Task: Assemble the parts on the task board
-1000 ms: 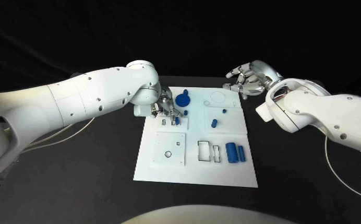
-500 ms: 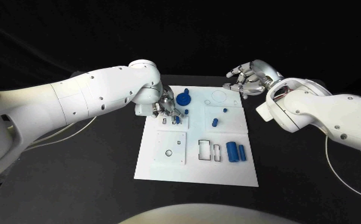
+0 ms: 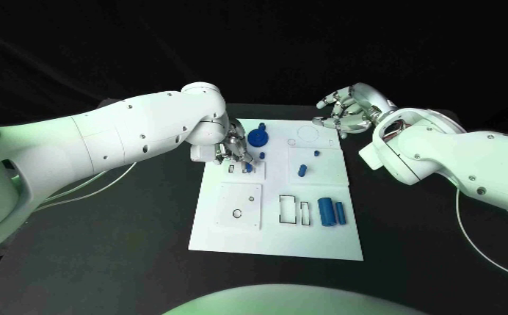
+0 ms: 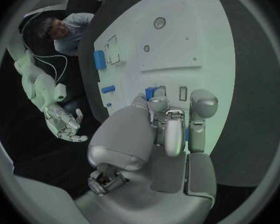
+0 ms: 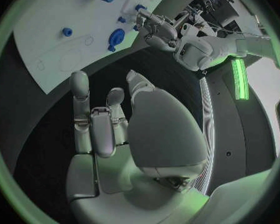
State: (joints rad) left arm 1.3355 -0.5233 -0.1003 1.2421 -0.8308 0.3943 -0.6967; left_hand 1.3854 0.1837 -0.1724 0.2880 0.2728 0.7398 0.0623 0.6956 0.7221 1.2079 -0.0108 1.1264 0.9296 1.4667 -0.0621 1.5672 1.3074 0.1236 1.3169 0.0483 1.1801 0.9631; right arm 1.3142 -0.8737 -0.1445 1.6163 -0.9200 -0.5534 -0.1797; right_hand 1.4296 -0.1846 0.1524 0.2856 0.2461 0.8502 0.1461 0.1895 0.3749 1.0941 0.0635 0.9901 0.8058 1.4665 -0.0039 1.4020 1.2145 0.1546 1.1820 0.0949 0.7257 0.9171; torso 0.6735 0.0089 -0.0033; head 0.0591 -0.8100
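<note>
1. Nearest on the task board (image 3: 277, 245): two blue cylinders (image 3: 332, 213), long axes running near to far.
2. Mid-board: the left robot hand (image 3: 231, 147) is down at a small blue part (image 3: 247, 167) beside a slot, right by its fingertips; it is the closer arm.
3. Farthest: the right robot hand (image 3: 345, 112) hovers spread, empty, above the black counter (image 3: 127, 241).

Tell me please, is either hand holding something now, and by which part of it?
The left hand has its fingers down at a small blue part on the task board; whether it grips it cannot be told. The right hand holds nothing.
</note>
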